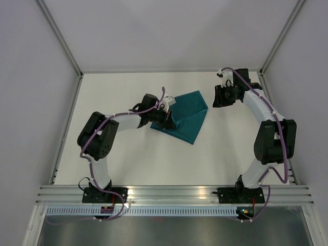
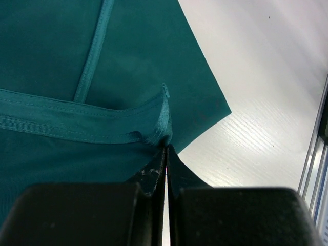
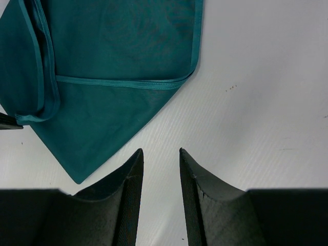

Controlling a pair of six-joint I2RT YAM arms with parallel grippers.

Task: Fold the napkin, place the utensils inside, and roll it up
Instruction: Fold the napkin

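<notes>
The teal-green napkin point(image 1: 187, 118) lies partly folded in the middle of the white table, its left part lifted. My left gripper point(image 1: 166, 115) is at its left side. In the left wrist view the fingers point(image 2: 159, 169) are shut on the napkin's hemmed edge point(image 2: 154, 128), which bunches up at the tips. My right gripper point(image 1: 219, 97) hovers just right of the napkin, open and empty. In the right wrist view its fingers point(image 3: 130, 179) stand apart over bare table, with the napkin point(image 3: 118, 61) ahead and to the left. No utensils are in view.
White walls enclose the table point(image 1: 128, 164) on the left, back and right. An aluminium rail point(image 1: 174, 192) runs along the near edge by the arm bases and also shows in the left wrist view point(image 2: 318, 154).
</notes>
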